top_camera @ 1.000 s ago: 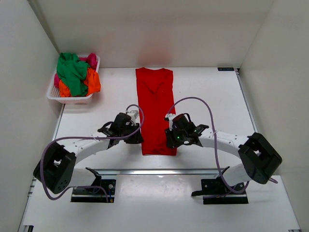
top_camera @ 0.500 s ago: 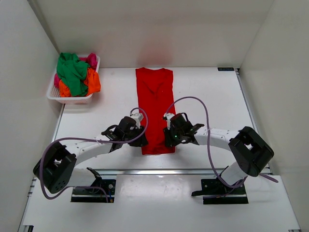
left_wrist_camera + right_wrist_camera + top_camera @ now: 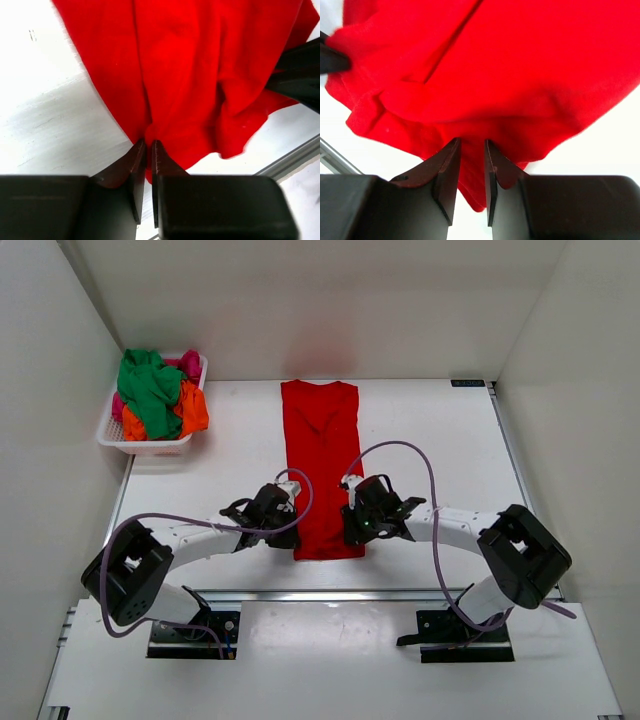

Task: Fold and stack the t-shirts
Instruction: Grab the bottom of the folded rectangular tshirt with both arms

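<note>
The right claw's tips stand apart over the red t-shirt (image 3: 320, 460); the left claw pinches it at its hem, right between its tips — an uneven lift could tug that thin bite free.

The red t-shirt (image 3: 322, 465) is soft matt cloth; the tabletop (image 3: 430, 440) smooth, faintly scuffed white; the basket (image 3: 150, 447) white plastic lattice; the left end effector (image 3: 149, 146) matt black.
</note>
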### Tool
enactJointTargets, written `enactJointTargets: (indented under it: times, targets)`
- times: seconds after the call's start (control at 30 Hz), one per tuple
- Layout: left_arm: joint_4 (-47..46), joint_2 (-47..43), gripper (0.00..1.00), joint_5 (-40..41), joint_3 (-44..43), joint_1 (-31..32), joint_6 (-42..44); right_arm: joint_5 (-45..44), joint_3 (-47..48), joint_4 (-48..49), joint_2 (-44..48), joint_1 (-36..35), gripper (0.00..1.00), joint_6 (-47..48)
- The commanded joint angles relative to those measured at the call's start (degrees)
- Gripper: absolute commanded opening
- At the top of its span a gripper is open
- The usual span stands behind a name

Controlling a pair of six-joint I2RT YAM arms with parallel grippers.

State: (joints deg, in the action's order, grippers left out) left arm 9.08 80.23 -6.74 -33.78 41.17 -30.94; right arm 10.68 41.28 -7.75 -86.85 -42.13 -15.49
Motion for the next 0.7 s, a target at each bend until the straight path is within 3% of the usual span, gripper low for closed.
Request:
enactJointTargets:
  times: [0.0,0.33,0.53,0.67]
  targets:
    - [1.1,-0.9,0.18,-1.3,-2.9,0.4,0.7,-1.6,-2.5,-3.4,2.9,0.9,0.23,0.5]
    - [6.1,-0.1,0.22,-6.3,-9.1,-0.3,2.3,-1.3,-5.8,-3.9,9.7,0.8,0.22,0.5]
    - [8.8,0.7,0.31,-7.2,-10.8,-0.4,3.2,1.9,-1.8,-1.7,12.4,-0.1,0.23,-0.2]
    - [8.4,0.8,0.36,-8.3,-10.3,-1.2,2.8,2.9,0.3,-0.7,9.4,-1.5,0.23,-0.2]
